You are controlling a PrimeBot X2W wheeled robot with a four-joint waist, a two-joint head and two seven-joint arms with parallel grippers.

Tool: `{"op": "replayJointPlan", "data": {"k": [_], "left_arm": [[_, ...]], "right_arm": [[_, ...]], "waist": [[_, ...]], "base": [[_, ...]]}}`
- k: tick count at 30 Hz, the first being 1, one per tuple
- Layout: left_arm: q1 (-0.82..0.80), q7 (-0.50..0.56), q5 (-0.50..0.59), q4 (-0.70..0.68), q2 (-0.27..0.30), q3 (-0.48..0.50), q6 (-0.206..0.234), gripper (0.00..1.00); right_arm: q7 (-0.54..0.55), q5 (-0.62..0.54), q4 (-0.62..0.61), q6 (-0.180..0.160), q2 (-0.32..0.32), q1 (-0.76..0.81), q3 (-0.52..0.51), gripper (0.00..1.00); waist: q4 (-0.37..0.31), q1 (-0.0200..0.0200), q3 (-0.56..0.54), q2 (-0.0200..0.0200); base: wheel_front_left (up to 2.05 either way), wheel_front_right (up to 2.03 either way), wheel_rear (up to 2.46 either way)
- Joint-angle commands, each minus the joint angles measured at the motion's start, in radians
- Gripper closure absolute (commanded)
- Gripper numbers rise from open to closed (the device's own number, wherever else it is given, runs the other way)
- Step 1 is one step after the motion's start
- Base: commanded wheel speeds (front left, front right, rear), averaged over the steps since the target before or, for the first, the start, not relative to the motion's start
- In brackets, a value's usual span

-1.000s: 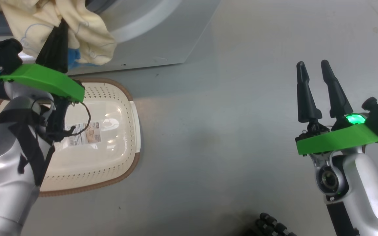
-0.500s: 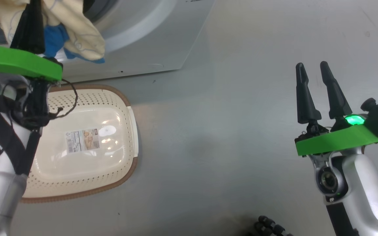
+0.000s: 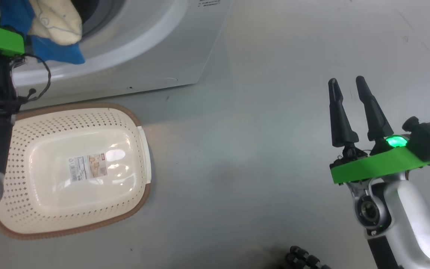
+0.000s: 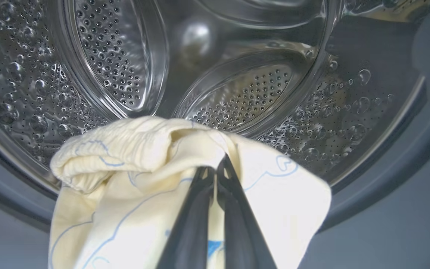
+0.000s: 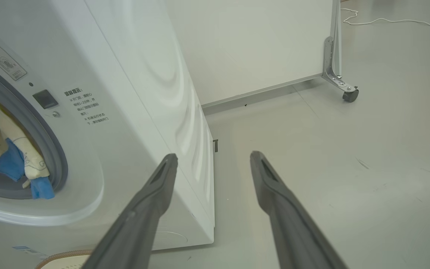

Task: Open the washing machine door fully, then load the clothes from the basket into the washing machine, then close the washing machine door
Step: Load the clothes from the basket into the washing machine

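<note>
The clothes (image 4: 133,157), pale yellow fabric with blue line prints and blue patches, hang in the mouth of the washing machine (image 3: 144,48), inside the ring of the grey gasket (image 5: 39,123), with the perforated steel drum (image 4: 237,93) directly beyond them. The left gripper (image 4: 217,164) is clenched on a fold of the clothes, its two dark fingers pressed together with fabric bunched over the tips. In the head view the clothes sit at 11 o'clock and the washing machine front spans 11 to 12 o'clock. The basket (image 3: 24,123) rests on the floor (image 3: 256,149) at 8 o'clock, just in front of the washing machine, with its label sticker (image 3: 88,168) exposed on the base. The right gripper (image 3: 345,80) is at 3 o'clock, well apart from the basket, fingers spread and grasping nothing. In the right wrist view a white panel (image 5: 256,45) on a caster (image 5: 349,95) stands at 1 o'clock
</note>
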Motion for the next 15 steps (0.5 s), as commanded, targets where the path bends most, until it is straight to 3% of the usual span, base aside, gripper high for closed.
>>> {"op": "replayJointPlan", "data": {"k": [1, 8, 15], "left_arm": [[-0.052, -0.006, 0.022, -0.003, 0.052, 0.015, 0.0, 1.0], [-0.148, -0.006, 0.086, 0.091, 0.077, -0.01, 0.0, 1.0], [-0.22, -0.006, 0.278, 0.08, 0.115, 0.101, 0.0, 1.0]], "right_arm": [[-0.006, 0.007, -0.025, 0.0, -0.008, 0.023, 0.019, 0.0], [-0.006, 0.012, -0.025, 0.0, -0.005, 0.022, 0.031, 0.0], [-0.006, 0.016, -0.027, 0.0, 0.002, 0.013, 0.043, 0.0]], "waist": [[-0.004, 0.0, 0.002, 0.0], [-0.023, 0.0, 0.01, 0.0], [-0.05, 0.0, 0.032, 0.0]], "base": [[0.0, 0.0, 0.0], [0.0, 0.0, 0.0], [0.0, 0.0, 0.0]]}}
